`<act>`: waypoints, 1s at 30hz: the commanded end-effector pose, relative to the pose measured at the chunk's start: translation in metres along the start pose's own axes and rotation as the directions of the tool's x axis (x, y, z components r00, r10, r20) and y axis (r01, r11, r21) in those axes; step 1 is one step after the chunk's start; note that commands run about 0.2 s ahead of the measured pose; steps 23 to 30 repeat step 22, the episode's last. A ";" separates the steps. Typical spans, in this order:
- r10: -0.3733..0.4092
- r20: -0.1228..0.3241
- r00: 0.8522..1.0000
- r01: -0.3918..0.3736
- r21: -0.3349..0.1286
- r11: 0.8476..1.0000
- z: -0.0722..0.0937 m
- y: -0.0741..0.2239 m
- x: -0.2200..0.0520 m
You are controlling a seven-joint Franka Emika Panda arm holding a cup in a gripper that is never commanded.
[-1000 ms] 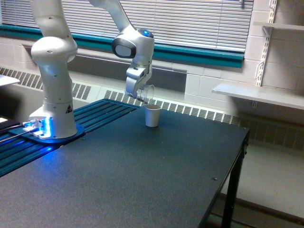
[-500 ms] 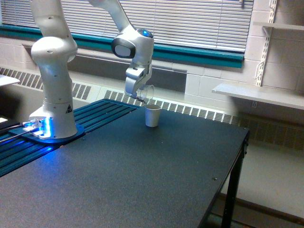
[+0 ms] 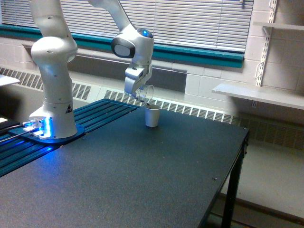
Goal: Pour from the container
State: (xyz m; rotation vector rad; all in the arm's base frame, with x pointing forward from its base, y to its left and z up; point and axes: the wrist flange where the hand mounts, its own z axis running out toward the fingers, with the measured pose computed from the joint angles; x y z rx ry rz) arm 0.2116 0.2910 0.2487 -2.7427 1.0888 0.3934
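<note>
One white robot arm [image 3: 54, 71] rises from a blue-lit base at the exterior view's left and reaches over a large dark table [image 3: 142, 175]. Behind the table run window blinds, a teal sill and a long wall heater grille. A pale shelf [image 3: 259, 95] juts from the wall well off to the exterior view's right of the jaws.

The gripper [image 3: 141, 97] hangs from the wrist above the far part of the table, its jaws closed around the container [image 3: 147, 94], a small clear cup. The container is tipped over on its side, its open mouth turned toward the exterior view's right and slightly downward. What is inside it is too small and faint to make out.

Directly below the jaws and a touch to the exterior view's right stands a white cup [image 3: 152, 116], upright on the table. The container's lower lip sits just above the white cup's rim; whether the two touch cannot be told at this size.
</note>
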 end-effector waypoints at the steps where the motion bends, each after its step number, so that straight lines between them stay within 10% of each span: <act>1: -0.006 0.010 1.000 0.006 -0.001 1.000 -0.002 0.001 0.001; 30: -0.013 -0.009 1.000 0.013 0.013 1.000 -0.004 -0.004 0.002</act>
